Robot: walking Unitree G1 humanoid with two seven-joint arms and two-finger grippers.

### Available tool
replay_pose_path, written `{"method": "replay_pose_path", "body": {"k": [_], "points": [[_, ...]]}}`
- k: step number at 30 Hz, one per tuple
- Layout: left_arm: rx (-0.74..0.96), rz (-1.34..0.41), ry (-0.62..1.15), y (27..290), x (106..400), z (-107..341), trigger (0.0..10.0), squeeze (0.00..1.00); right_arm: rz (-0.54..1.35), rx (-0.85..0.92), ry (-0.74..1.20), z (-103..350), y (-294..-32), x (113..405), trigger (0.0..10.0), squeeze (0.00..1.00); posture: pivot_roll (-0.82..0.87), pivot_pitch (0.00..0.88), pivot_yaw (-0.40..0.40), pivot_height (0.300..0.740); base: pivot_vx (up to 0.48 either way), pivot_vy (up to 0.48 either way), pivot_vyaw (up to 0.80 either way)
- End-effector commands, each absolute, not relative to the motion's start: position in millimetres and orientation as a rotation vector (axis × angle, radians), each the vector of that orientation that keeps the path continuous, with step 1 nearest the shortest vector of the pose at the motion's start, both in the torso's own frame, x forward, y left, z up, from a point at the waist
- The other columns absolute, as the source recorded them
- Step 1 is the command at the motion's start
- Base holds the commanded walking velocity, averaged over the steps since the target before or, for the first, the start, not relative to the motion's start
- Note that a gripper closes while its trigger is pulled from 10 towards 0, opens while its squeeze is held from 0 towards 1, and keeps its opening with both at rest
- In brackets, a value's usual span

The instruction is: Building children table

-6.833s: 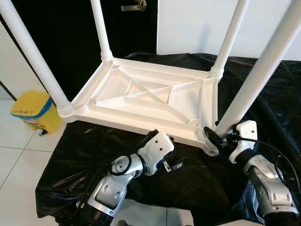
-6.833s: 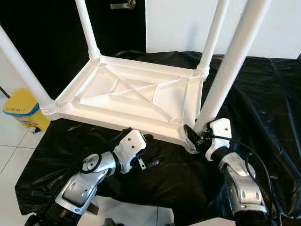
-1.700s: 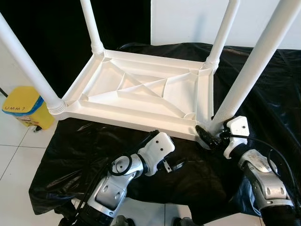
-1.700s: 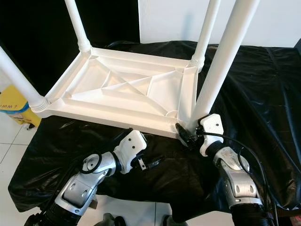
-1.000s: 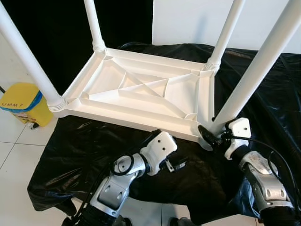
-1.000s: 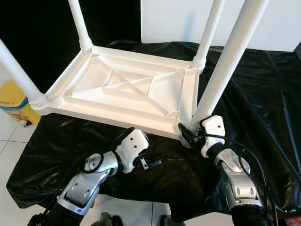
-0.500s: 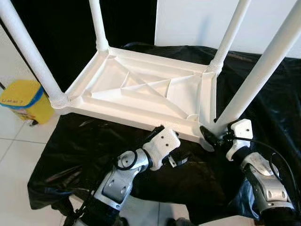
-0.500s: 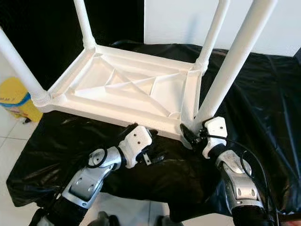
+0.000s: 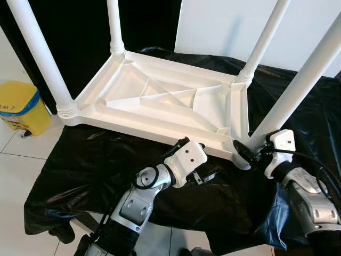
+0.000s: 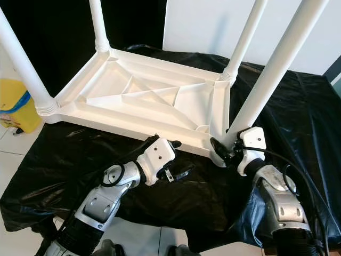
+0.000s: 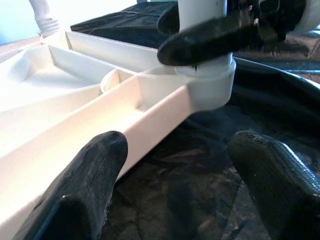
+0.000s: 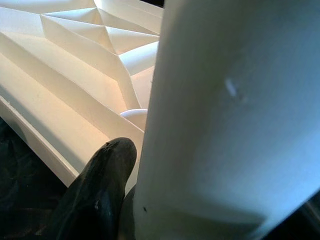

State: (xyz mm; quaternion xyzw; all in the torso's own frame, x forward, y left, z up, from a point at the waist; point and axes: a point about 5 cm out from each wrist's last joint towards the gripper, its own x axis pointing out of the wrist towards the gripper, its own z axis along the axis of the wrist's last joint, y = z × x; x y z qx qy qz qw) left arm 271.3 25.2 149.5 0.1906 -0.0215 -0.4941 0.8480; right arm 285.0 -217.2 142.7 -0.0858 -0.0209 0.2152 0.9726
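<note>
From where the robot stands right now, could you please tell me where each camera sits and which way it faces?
Left eye view: on the head, looking forward and down at the upturned white table on black sheeting; both silver arms show.
Right eye view: the same scene from beside it.
Left wrist view: along the open left gripper toward the table's near corner.
Right wrist view: pressed close on the near leg, one finger alongside.
Shared: the left wrist view also sees the right gripper on that leg.

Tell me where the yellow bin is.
The yellow bin stands on the tiled floor at the robot's far left, beside the upturned table's near-left leg.
</note>
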Motion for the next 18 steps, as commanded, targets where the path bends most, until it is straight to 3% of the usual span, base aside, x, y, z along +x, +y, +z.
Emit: {"method": "replay_pose_path", "body": {"k": [1, 18], "points": [[0.4, -0.872, -0.089, 25.1, 279.1, 152.4, 10.0, 0.0, 0.426, -0.237, 0.028, 140.7, -232.3, 282.7, 10.0, 0.0, -0.14, 0.032, -0.226, 0.74, 0.0, 0.0, 0.0], [0.398, -0.823, -0.098, 25.9, 282.8, 149.5, 10.0, 0.0, 0.47, -0.26, 0.053, 144.3, -234.3, 291.5, 10.0, 0.0, -0.11, 0.012, -0.258, 0.74, 0.0, 0.0, 0.0]]}}
